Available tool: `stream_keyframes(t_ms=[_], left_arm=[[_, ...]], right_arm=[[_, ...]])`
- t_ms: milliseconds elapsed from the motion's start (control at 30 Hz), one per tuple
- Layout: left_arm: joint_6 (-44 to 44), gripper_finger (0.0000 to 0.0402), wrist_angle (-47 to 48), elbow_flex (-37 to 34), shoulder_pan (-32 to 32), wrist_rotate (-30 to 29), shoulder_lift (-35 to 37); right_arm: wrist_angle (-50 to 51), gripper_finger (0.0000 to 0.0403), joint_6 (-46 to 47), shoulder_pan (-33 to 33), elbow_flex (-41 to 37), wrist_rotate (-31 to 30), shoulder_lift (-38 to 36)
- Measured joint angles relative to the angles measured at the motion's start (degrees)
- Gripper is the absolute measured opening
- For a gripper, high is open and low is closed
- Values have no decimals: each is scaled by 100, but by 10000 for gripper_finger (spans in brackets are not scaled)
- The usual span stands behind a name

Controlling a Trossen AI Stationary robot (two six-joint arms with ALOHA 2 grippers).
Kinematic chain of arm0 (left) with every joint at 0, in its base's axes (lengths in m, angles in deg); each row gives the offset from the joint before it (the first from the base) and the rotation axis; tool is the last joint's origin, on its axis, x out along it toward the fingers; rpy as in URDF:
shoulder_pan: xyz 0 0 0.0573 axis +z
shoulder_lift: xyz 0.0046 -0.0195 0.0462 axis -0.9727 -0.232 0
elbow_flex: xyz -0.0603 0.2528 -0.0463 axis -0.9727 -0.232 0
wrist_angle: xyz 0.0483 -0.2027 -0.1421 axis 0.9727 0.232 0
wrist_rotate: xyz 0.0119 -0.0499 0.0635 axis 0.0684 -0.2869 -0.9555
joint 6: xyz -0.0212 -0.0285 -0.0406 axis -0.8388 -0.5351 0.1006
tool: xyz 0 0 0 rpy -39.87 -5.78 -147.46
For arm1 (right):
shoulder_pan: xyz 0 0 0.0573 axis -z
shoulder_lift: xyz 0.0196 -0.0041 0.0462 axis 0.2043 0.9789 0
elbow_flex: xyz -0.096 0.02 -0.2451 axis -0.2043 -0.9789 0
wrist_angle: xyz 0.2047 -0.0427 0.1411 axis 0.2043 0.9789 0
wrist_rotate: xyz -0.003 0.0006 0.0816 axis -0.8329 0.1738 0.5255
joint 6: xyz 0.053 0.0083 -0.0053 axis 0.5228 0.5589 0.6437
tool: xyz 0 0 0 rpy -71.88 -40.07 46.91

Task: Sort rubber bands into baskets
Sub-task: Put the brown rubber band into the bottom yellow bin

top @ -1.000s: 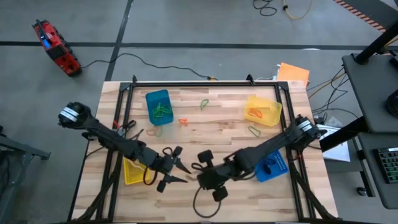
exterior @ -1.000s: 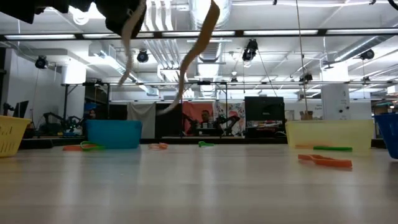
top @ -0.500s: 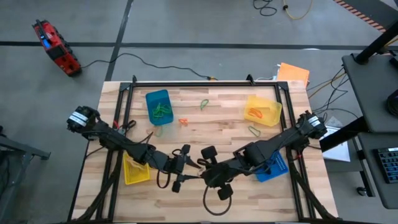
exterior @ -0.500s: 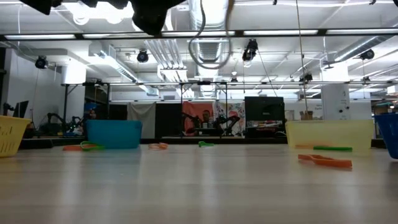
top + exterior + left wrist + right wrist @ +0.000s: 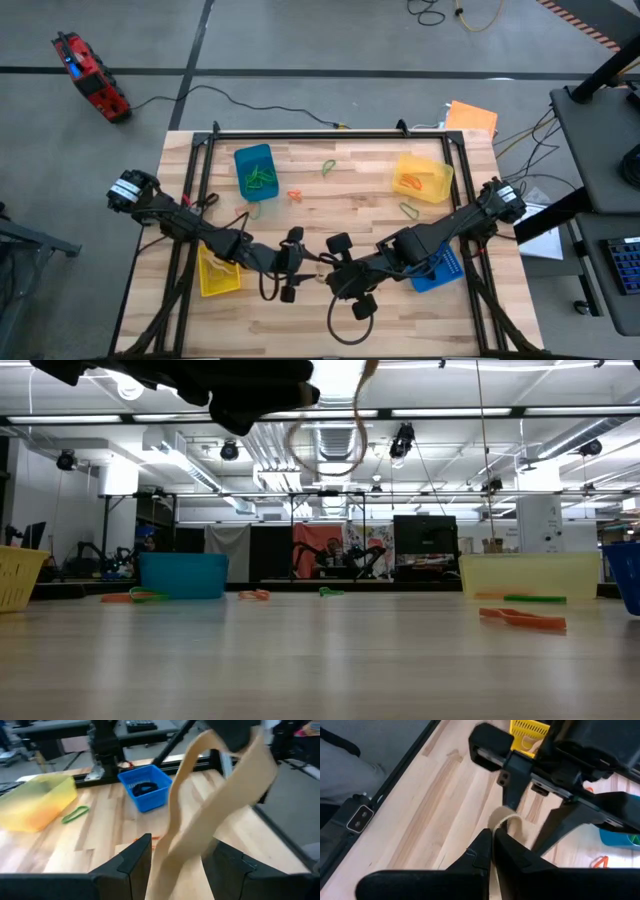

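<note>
Both arms meet over the near middle of the worktop (image 5: 330,215). The right hand (image 5: 338,283) has its fingers pressed together, pinching a tan rubber band (image 5: 220,815) that hangs between the two arms. The left hand (image 5: 293,268) faces it with its fingers spread, and the tan loop passes between them without a visible grip.

A blue basket (image 5: 254,171) stands toward the far left of the worktop with green rubber bands (image 5: 261,179) inside. A yellow basket (image 5: 422,177) toward the far right holds orange rubber bands (image 5: 410,183). Another yellow basket (image 5: 216,274) sits near the left edge, partly under the left arm, and a second blue basket (image 5: 145,787) near the right edge holds black rubber bands (image 5: 145,787).

Loose on the worktop are a green band (image 5: 329,166) by the far edge, an orange band (image 5: 295,195) just beside the first blue basket, and a green band (image 5: 408,210) just in front of the far-right yellow basket.
</note>
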Motion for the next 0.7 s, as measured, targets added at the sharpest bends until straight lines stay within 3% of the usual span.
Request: stream_keyframes(t_ms=[267,367,500,700], left_arm=[[170,140,-68,39,-7,349,4],[170,102,-34,39,-10,536,6],[107,17,82,24,-62,519,6],[-311,1,354,15,-219,153,144]], right_arm=[[-112,9,-96,2,0,-91,0],[-106,9,-134,3,0,-441,0],[-57,10,-23,50,0,-779,0],[251,48,543,216,0,-597,0]])
